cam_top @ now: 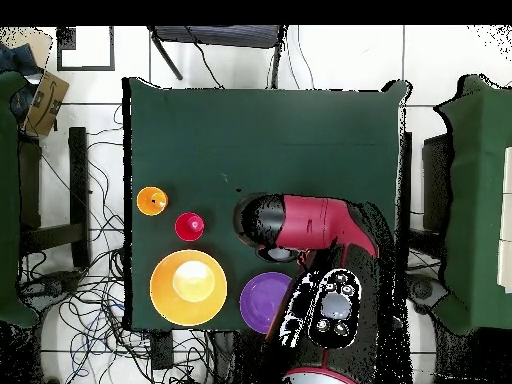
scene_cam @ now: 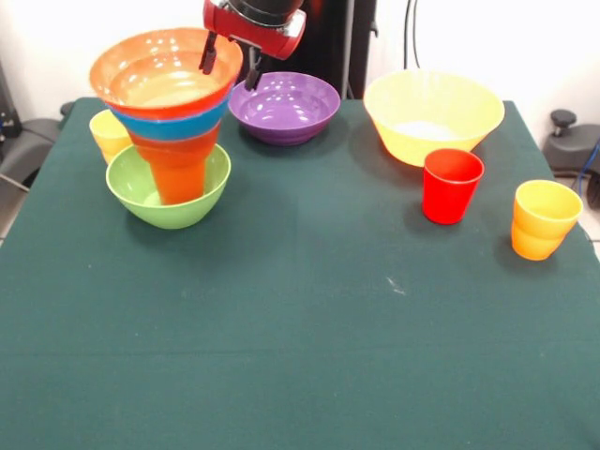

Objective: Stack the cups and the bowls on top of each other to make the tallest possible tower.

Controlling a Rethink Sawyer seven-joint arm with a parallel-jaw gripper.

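The tower (scene_cam: 173, 131) stands at the left in the front view: a green bowl (scene_cam: 155, 192) as base, an orange cup (scene_cam: 180, 176), a blue bowl (scene_cam: 178, 127) and a wide orange bowl (scene_cam: 155, 75) on top. My gripper (scene_cam: 231, 62) hangs at that top bowl's right rim, open, one finger inside the rim and one outside. A yellow cup (scene_cam: 106, 131) stands behind the tower. The purple bowl (scene_cam: 286, 105), big yellow bowl (scene_cam: 431, 112), red cup (scene_cam: 451, 185) and yellow-orange cup (scene_cam: 544, 217) stand apart. In the overhead view my arm (cam_top: 300, 222) hides the tower and gripper.
In the overhead view the yellow-orange cup (cam_top: 152, 201), red cup (cam_top: 189, 226), yellow bowl (cam_top: 188, 287) and purple bowl (cam_top: 262, 300) sit along the table's left and near edge. Cables lie on the floor around the green table (cam_top: 300, 130).
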